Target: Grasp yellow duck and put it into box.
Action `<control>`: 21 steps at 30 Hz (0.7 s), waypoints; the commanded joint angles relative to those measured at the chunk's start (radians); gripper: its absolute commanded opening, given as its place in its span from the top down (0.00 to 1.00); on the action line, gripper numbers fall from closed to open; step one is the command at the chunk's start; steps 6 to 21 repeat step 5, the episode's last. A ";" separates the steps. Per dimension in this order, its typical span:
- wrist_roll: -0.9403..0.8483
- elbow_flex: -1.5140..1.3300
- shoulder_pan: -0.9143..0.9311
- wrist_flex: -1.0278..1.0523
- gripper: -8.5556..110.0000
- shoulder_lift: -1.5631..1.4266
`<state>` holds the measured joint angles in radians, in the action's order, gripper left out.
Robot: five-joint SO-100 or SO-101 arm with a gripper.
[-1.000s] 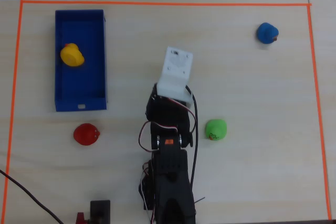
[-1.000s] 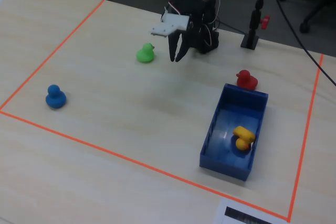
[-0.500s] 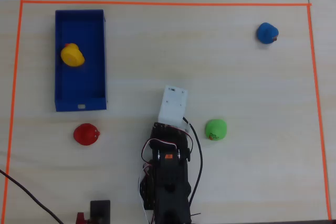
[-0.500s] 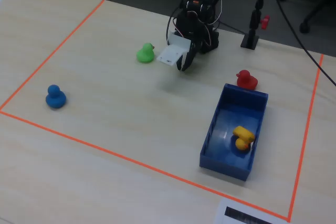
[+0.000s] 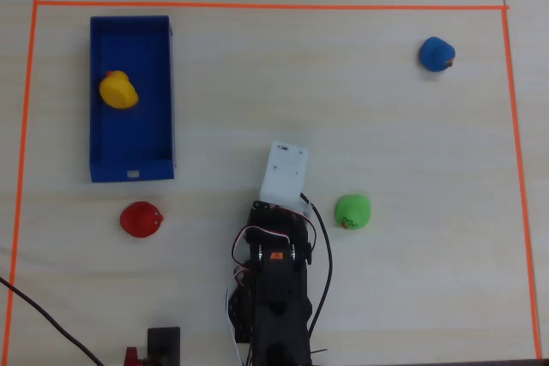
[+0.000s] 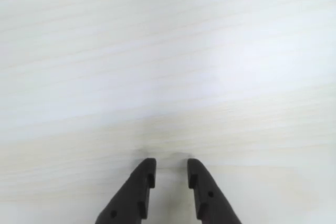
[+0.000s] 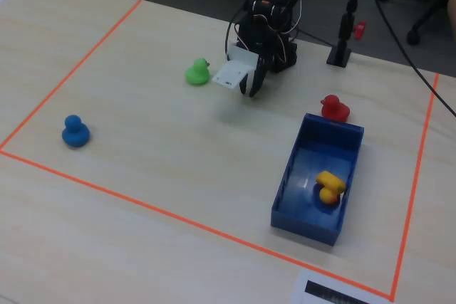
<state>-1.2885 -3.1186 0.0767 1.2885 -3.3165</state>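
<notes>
Gripper: fingers slightly parted, empty, wrist view showing only bare pale wood table. Overhead view: yellow duck lying inside box; orange tape border.

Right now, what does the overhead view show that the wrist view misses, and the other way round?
Only the overhead view shows the yellow duck lying inside the blue box, the red toy, green toy and blue toy on the table, the orange tape border and the arm's body. Only the wrist view shows the hand itself: two dark fingertips slightly apart, nothing between them, over bare wood. Both share the pale wooden table.
</notes>
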 commanded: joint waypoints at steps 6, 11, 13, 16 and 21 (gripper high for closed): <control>0.012 0.008 0.002 0.018 0.88 0.006; 0.012 0.008 0.002 0.018 0.88 0.006; 0.012 0.008 0.002 0.018 0.88 0.006; 0.012 0.008 0.002 0.018 0.88 0.006; 0.012 0.008 0.002 0.018 0.88 0.006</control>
